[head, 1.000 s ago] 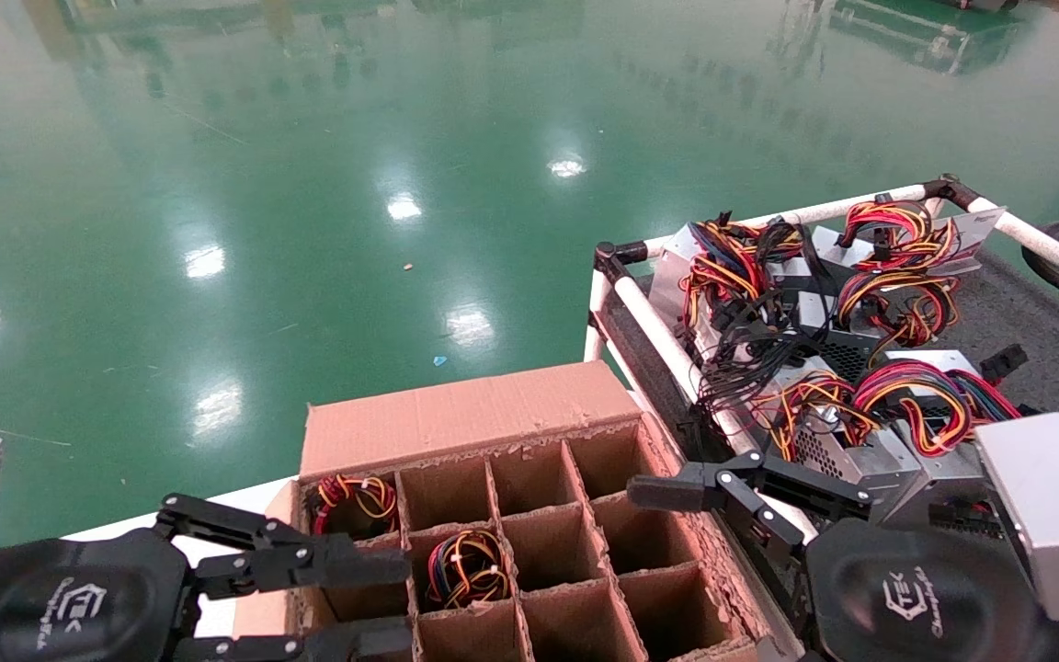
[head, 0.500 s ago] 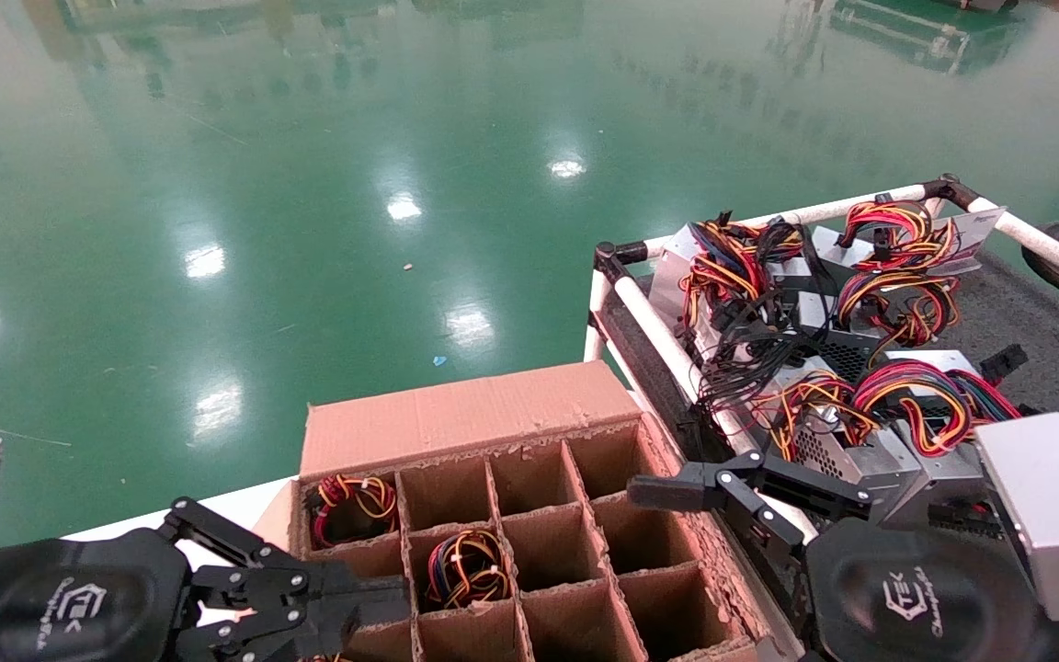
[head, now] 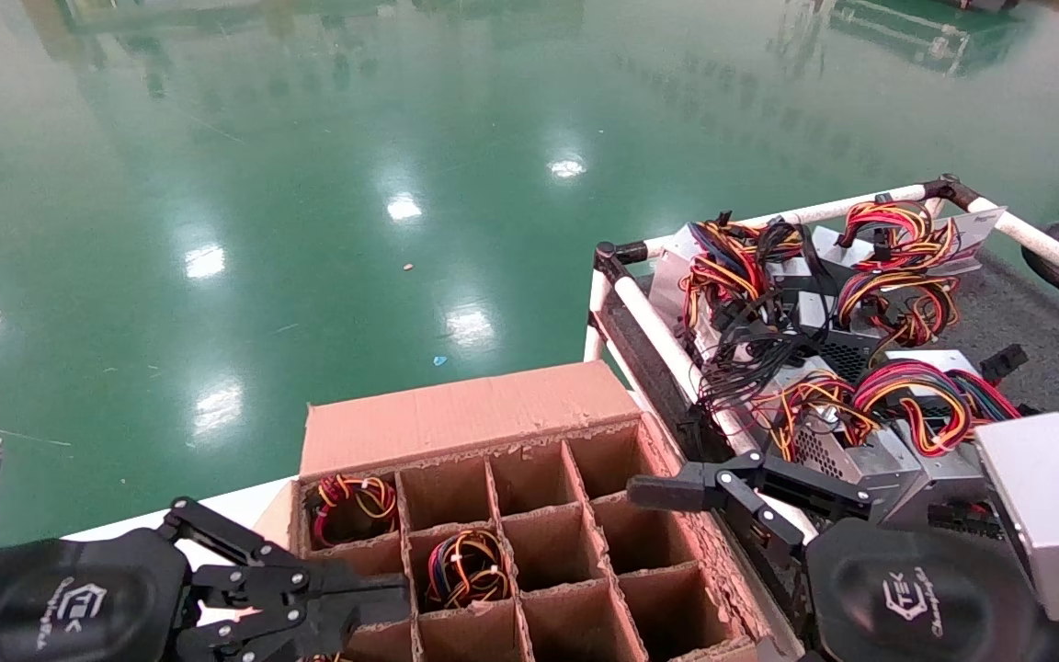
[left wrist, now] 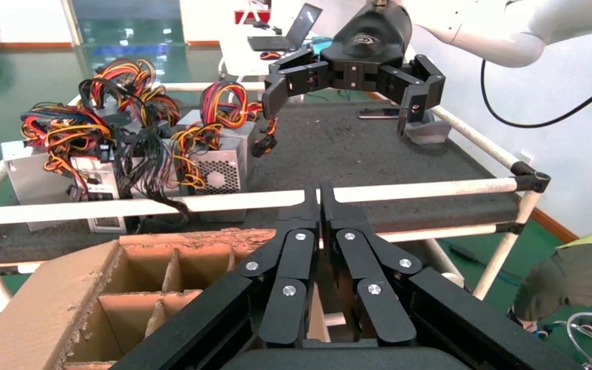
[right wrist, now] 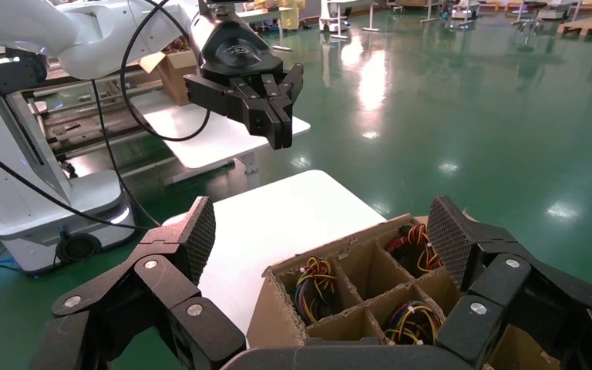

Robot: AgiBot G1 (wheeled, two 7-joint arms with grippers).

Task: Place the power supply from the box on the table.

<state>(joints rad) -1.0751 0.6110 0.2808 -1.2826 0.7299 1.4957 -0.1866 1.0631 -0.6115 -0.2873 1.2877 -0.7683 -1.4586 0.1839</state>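
On your left, the left claw (head: 378, 593) hangs at the near left edge of the box (head: 493, 418), with its two fingers (left wrist: 320, 212) pressed together and nothing between them; in the left wrist view they make one closed black wedge above the cardboard wall. Just beyond this claw, in the far left cell of the box, you see the power supply (head: 350, 501) with only its loop of red, yellow and black wires showing; its metal body I cannot make out. One cell to the right and a little nearer lies a second unit (head: 467, 565), whose bundle has also blue and purple wires. In the near left cell show the wires of a third unit; the other cells that you can see show only bare cardboard. Further right, the right claw (head: 723, 496) hovers over the right wall of the box, just beside the white rail of the bench (head: 1058, 345); its fingers stand wide apart and carry nothing, as the right wrist view shows, with the box between the two pads (right wrist: 200, 235). Beyond this claw, on the bench, several more units (head: 824, 322) lie close together with tangled wires.
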